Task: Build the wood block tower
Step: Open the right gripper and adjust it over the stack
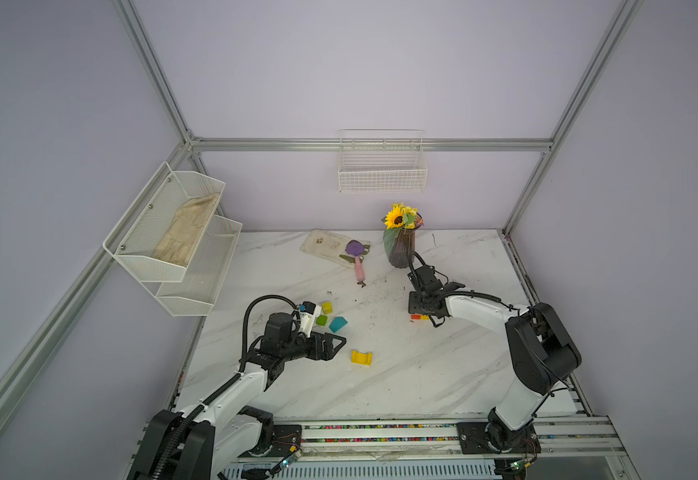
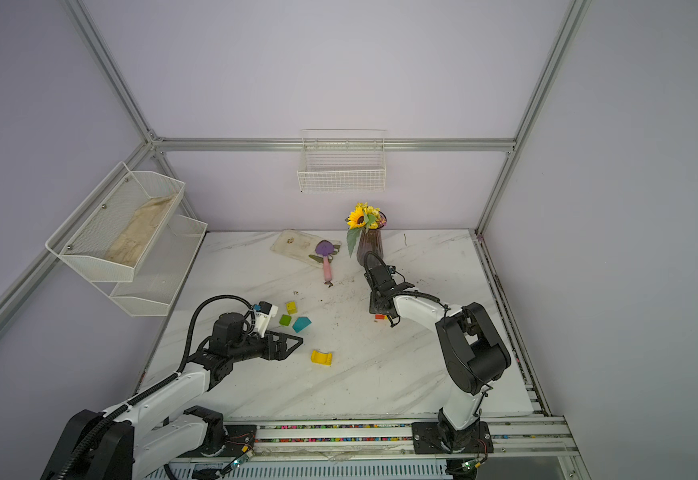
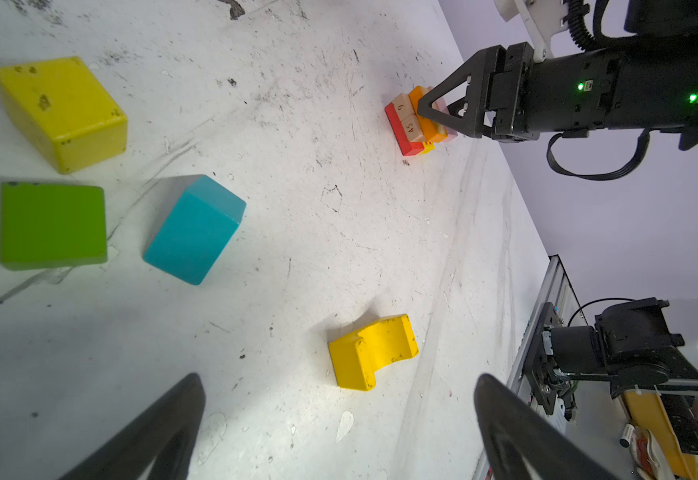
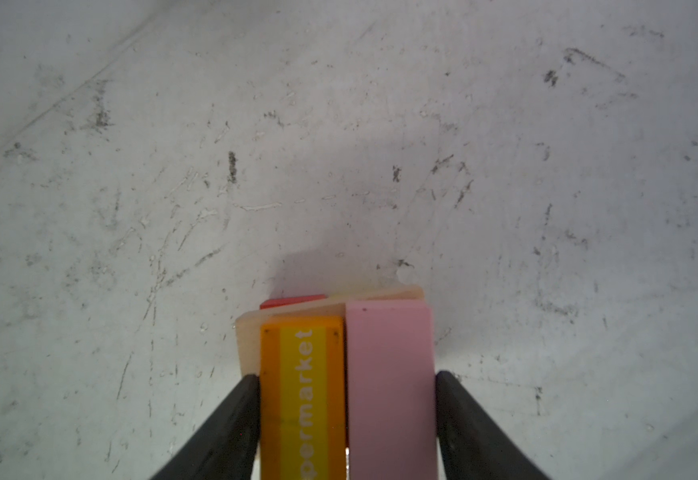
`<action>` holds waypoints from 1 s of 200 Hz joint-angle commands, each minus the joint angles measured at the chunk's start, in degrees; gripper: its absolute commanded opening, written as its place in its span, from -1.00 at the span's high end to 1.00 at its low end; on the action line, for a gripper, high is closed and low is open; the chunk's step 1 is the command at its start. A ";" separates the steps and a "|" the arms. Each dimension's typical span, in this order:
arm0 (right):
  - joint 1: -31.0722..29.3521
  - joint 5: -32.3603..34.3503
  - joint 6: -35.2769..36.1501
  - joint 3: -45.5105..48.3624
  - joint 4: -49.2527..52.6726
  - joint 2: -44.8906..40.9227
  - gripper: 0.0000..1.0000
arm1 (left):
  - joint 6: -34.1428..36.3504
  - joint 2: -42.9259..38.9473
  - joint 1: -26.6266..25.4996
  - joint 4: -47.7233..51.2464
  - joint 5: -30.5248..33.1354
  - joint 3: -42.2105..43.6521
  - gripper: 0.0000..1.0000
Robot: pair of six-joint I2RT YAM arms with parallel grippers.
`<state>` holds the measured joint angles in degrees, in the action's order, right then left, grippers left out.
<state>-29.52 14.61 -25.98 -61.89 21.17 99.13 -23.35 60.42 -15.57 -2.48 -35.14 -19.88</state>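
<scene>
Right hand (image 4: 347,374) snug around orange block (image 4: 302,374) and pink block (image 4: 389,353); left hand (image 3: 337,380) open, empty.

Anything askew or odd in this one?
Yes: in the tower, the tan bars lie skewed under the orange block and pink block, a corner poking out past the orange one. The table is scuffed.
</scene>
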 commanded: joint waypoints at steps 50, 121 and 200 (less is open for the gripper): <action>0.25 0.86 1.15 -0.07 0.72 1.77 -0.26 | 1.08 0.05 -0.41 -1.62 -0.64 -1.45 -1.00; 0.23 2.11 2.11 -0.85 0.98 2.07 -0.49 | 1.07 0.07 -0.51 -1.60 -0.63 -1.48 -0.99; 0.18 2.29 4.15 -2.14 0.89 2.74 -0.52 | 1.08 0.21 -0.51 -1.67 -0.61 -1.41 -1.00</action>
<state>-29.52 15.66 -23.27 -62.52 20.64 100.77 -23.35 60.51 -15.84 -2.48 -35.16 -19.88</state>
